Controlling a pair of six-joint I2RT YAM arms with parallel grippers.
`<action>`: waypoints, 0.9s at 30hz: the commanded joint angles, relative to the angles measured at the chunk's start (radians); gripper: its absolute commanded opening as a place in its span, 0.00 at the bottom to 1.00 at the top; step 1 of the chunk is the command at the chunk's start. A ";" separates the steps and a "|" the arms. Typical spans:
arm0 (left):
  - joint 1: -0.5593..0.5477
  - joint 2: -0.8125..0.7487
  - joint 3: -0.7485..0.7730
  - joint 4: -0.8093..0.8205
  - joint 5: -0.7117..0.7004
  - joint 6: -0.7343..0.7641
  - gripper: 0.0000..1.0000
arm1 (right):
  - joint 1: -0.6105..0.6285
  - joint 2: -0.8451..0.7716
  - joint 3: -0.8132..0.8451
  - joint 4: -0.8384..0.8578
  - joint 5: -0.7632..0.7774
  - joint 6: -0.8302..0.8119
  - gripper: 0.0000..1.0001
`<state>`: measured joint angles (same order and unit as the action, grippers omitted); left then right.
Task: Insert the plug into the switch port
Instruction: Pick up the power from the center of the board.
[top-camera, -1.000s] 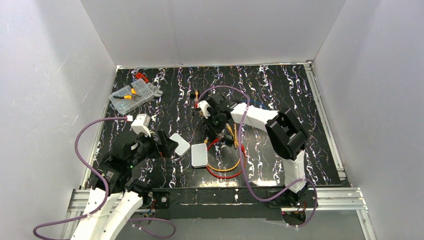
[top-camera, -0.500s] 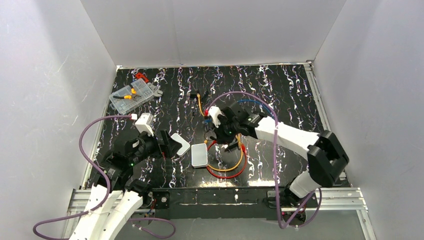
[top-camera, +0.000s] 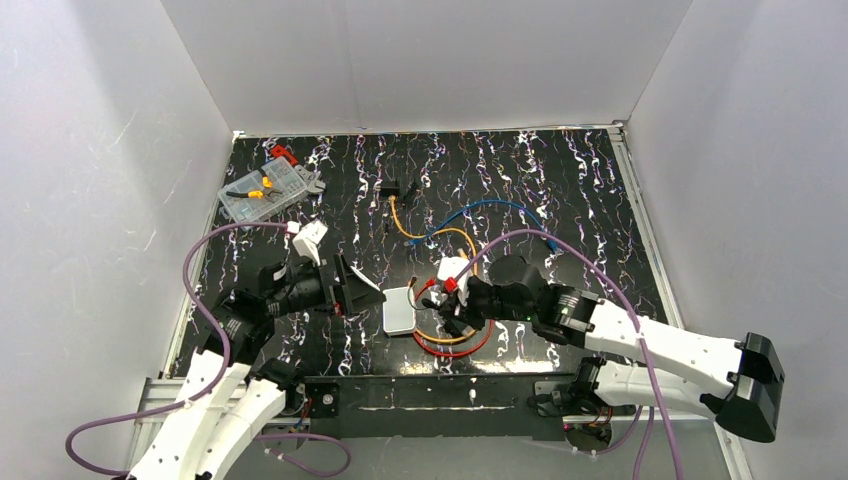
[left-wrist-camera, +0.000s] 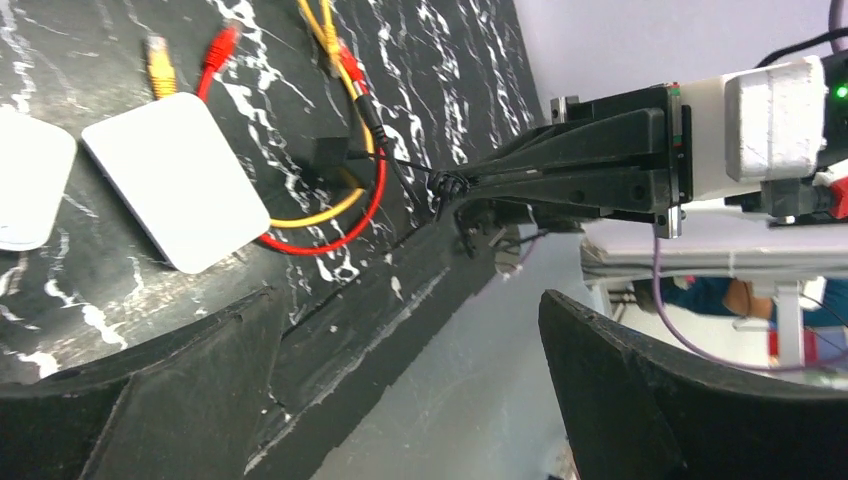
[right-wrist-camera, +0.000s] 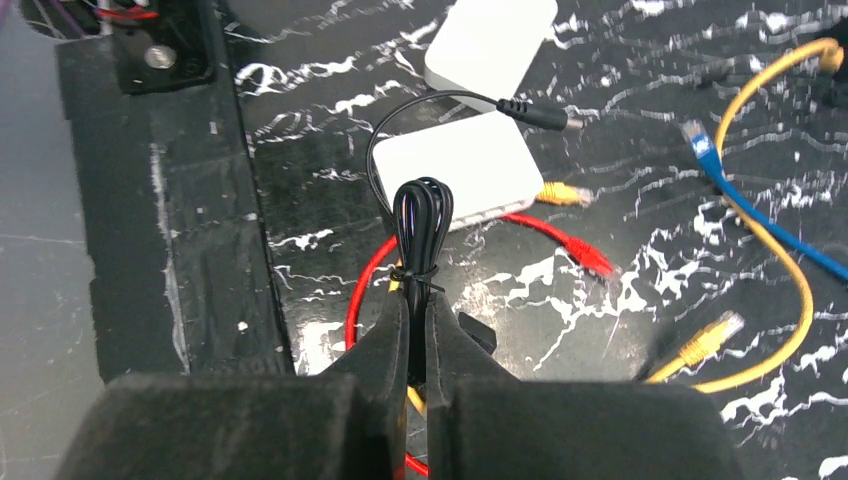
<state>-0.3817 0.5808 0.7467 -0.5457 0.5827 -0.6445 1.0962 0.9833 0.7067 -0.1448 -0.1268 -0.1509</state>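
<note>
Right fingers (right-wrist-camera: 385, 350) with cable (right-wrist-camera: 420, 215) now near switch (right-wrist-camera: 455, 180)

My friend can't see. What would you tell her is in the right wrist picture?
The right tool is shut on a tied bundle of black cable, its plug pointing out near a pale flat box. A red cable, a yellow cable and a blue cable lie on the black table, with a second white box beyond.
</note>
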 joint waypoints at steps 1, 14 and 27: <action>-0.001 0.057 0.044 0.026 0.178 0.005 0.98 | 0.018 -0.084 0.011 0.039 -0.106 -0.091 0.01; 0.000 0.110 0.036 0.093 0.383 -0.035 0.98 | 0.107 -0.172 0.025 -0.007 -0.222 -0.357 0.01; 0.000 0.113 0.009 0.148 0.496 -0.087 0.93 | 0.199 -0.115 0.100 -0.012 -0.182 -0.499 0.01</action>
<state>-0.3817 0.6960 0.7654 -0.4080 1.0225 -0.7208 1.2652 0.8684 0.7330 -0.1841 -0.3244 -0.5896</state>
